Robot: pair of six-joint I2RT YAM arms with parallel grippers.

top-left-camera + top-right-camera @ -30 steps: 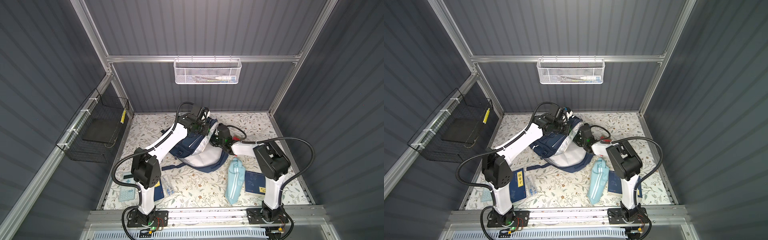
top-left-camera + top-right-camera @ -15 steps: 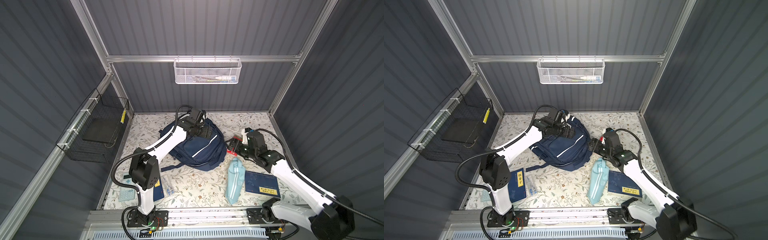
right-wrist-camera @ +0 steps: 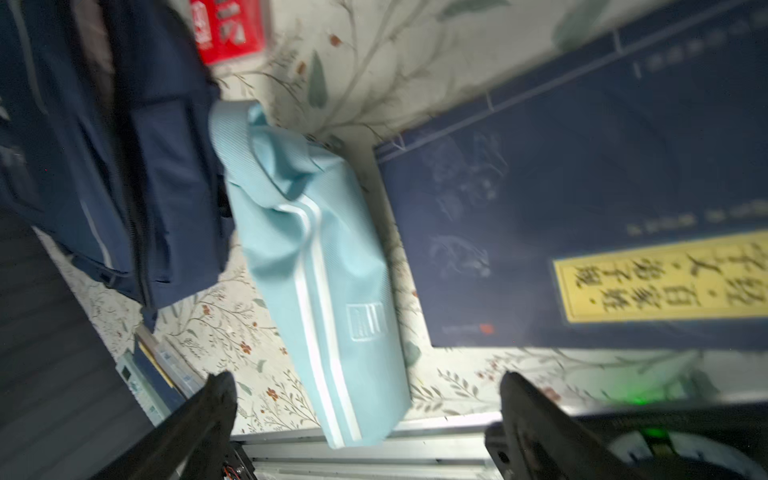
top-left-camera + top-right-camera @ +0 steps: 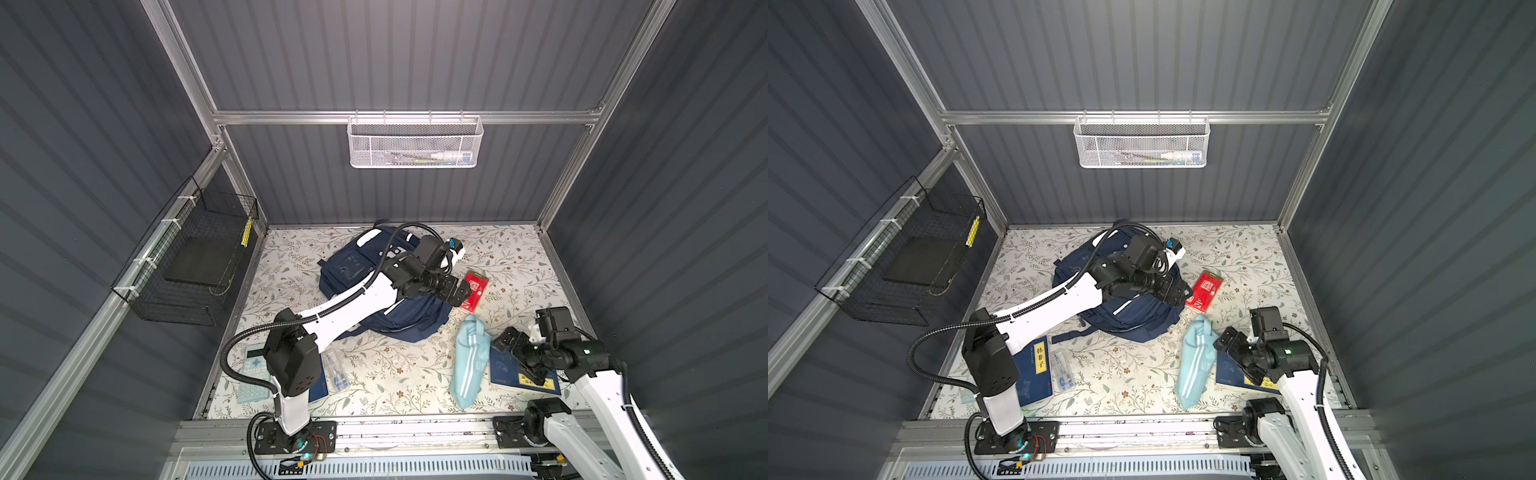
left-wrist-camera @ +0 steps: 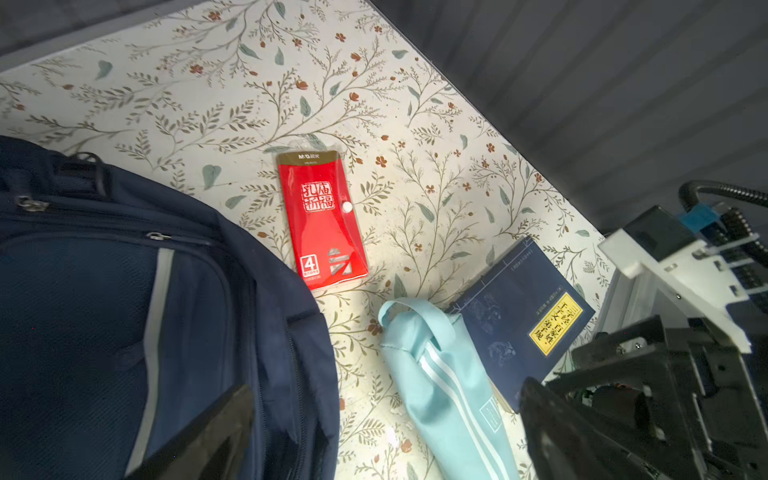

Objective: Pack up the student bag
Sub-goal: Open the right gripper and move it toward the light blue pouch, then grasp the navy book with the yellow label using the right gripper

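Note:
The student bag [image 4: 347, 270] [image 4: 1129, 320], a navy backpack with a pale stripe, lies flat at the back middle of the floral mat. My left gripper [image 4: 459, 291] [image 4: 1177, 291] hangs open over its right edge, beside a red packet [image 4: 476, 291] [image 5: 322, 220]. In the left wrist view the left gripper [image 5: 374, 432] holds nothing, with the bag [image 5: 104, 311] under one finger. My right gripper [image 4: 513, 353] [image 4: 1237, 353] stands open and empty at the front right, above a light-blue striped pouch [image 4: 467, 361] [image 3: 316, 257] and a dark blue book [image 3: 582, 187].
A white mesh basket [image 4: 415, 141] hangs on the back wall and a black wire basket [image 4: 195, 266] on the left wall. At the front left lie a teal calculator [image 4: 253, 374], a blue book [image 4: 1034, 370] and a clear pen pack [image 4: 1063, 370].
Both grippers have let go of the bag, which dropped flat. The left gripper swung right towards the red packet. The right arm pulled back to the front right over the pouch and book.

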